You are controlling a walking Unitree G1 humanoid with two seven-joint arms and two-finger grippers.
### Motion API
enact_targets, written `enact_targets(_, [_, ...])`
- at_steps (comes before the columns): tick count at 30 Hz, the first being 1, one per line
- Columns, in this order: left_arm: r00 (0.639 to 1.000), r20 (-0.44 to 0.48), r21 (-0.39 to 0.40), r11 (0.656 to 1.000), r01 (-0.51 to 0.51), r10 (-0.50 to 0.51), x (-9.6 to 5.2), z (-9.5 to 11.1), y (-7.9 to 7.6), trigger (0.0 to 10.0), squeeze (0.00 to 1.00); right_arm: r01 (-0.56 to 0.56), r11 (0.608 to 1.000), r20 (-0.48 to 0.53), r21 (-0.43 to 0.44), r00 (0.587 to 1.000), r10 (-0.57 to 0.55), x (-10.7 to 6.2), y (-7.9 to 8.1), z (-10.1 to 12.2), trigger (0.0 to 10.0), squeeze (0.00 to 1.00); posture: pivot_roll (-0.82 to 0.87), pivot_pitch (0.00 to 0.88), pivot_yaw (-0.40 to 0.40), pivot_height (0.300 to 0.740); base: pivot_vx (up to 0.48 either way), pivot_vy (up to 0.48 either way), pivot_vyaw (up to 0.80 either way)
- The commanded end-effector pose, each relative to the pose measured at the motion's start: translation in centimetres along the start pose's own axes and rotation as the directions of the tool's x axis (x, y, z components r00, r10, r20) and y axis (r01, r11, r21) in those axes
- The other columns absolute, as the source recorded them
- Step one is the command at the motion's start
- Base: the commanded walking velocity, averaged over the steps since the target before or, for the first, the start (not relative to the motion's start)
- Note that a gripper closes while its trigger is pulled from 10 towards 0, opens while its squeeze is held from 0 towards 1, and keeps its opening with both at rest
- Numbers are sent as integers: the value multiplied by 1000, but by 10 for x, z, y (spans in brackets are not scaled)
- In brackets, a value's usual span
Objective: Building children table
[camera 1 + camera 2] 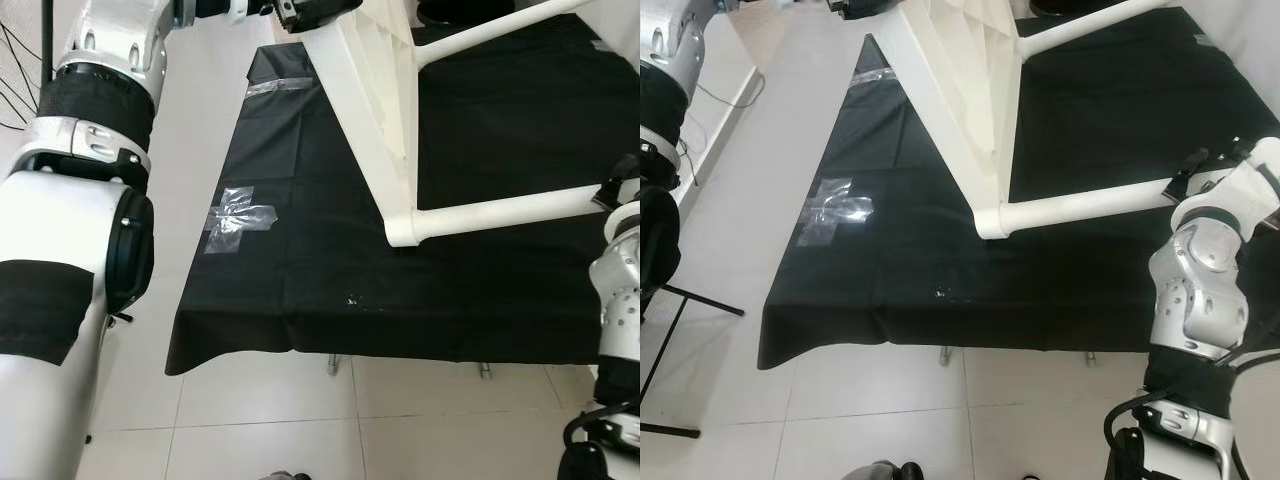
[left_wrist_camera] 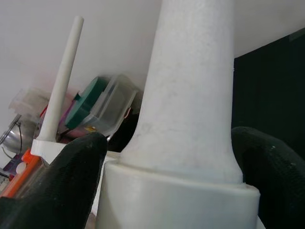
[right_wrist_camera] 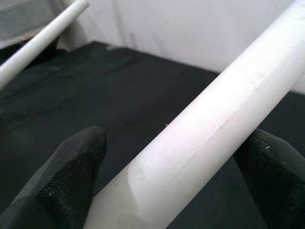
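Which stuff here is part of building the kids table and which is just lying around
For the job:
- white table top, on its edge
- table leg, right tool around it
- another leg, left tool around it

Lying about:
- black cloth
- clear tape on the cloth
- storage boxes by the wall

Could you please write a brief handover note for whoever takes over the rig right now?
Left gripper: its fingers straddle the thick base of a white table leg; contact cannot be confirmed.
Right gripper: its fingers lie on either side of another white leg, near its far end; grip likewise unclear.
The white tabletop stands on edge, tilted, on the black cloth, with legs sticking out from it.
Done: at least two legs appear seated in the top.
Left: check the legs are tight, add any missing, then turn the table upright.
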State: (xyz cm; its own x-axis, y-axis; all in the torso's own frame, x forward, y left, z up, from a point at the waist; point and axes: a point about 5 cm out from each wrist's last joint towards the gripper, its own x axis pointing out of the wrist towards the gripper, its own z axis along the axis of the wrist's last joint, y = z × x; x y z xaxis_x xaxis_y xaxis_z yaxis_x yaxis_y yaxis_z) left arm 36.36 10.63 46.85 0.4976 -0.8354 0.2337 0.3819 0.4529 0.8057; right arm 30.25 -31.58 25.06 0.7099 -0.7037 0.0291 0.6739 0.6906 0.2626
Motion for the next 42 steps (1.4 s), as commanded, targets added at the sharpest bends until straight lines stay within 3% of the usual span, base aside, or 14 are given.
enact_targets(1, [1000, -15, 8, 1000, -8, 8, -4, -1, 3, 10000, 0, 116, 992, -208, -48, 970, -123, -1, -26, -42, 10000, 129, -3, 180, 83, 740, 0, 0, 0])
enact_targets(5, [1000, -14, 9, 1000, -9, 9, -4, -1, 3, 10000, 0, 117, 993, -358, 21, 928, -102, -12, -22, -69, 10000, 129, 4, 180, 81, 740, 0, 0, 0])
enact_targets(7, [1000, -11, 11, 1000, -3, 3, -3, 0, 3, 10000, 0, 154, 984, -506, 85, 858, -91, -29, -18, -98, 10000, 129, 7, 181, 82, 740, 0, 0, 0])
enact_targets(11, [1000, -12, 13, 1000, -1, 1, -4, 1, 3, 10000, 0, 187, 973, -547, 132, 833, -86, -33, -17, -105, 10000, 133, 8, 183, 79, 740, 0, 0, 0])
enact_targets(15, [1000, -12, 19, 1000, 1, 0, -4, 1, 4, 10000, 0, 227, 921, -588, 316, 809, 2, -39, -9, -109, 10000, 129, 8, 186, 76, 740, 0, 0, 0])
enact_targets(16, [1000, -12, 19, 1000, 1, 0, -4, 1, 4, 10000, 0, 227, 921, -588, 316, 809, 2, -39, -9, -109, 10000, 129, 8, 186, 76, 740, 0, 0, 0])
enact_targets(17, [1000, -11, 19, 1000, 2, -2, -3, 2, 3, 10000, 0, 234, 890, -588, 392, 807, 47, -45, -7, -106, 10000, 98, 7, 193, 72, 740, 0, 0, 0])
enact_targets(23, [1000, -9, 18, 1000, 5, -5, -3, 1, 2, 10000, 0, 235, 856, -599, 461, 794, 105, -55, -6, -101, 10000, 67, 6, 195, 72, 740, 0, 0, 0])
enact_targets(24, [1000, -9, 15, 1000, 7, -7, -3, 1, 2, 10000, 0, 226, 812, -567, 538, 810, 150, -63, -6, -92, 10000, 0, -7, 203, 73, 740, 0, 0, 0])
enact_targets(27, [1000, -8, 12, 1000, 9, -9, -3, 0, 1, 10000, 0, 220, 783, -534, 582, 829, 164, -69, -9, -82, 10000, 0, -11, 205, 73, 740, 0, 0, 0])
enact_targets(31, [1000, -7, 11, 1000, 12, -12, -2, 0, 0, 10000, 0, 228, 778, -523, 585, 840, 148, -70, -15, -77, 10000, 0, -12, 206, 72, 740, 0, 0, 0])
enact_targets(37, [1000, -4, 9, 1000, 18, -18, -1, 0, -1, 10000, 0, 137, 696, -370, 705, 908, 197, -65, -26, -39, 10000, 0, -12, 209, 76, 740, 0, 0, 0])
enact_targets(40, [1000, -4, 9, 1000, 20, -20, -1, 0, -1, 10000, 0, 113, 678, -340, 727, 916, 212, -67, -26, -31, 10000, 0, -12, 209, 76, 740, 0, 0, 0])
enact_targets(42, [1000, -5, 9, 1000, 19, -19, -2, 0, 0, 10000, 0, 80, 641, -291, 764, 929, 230, -71, -26, -19, 10000, 0, -18, 210, 80, 740, 0, 0, 0])
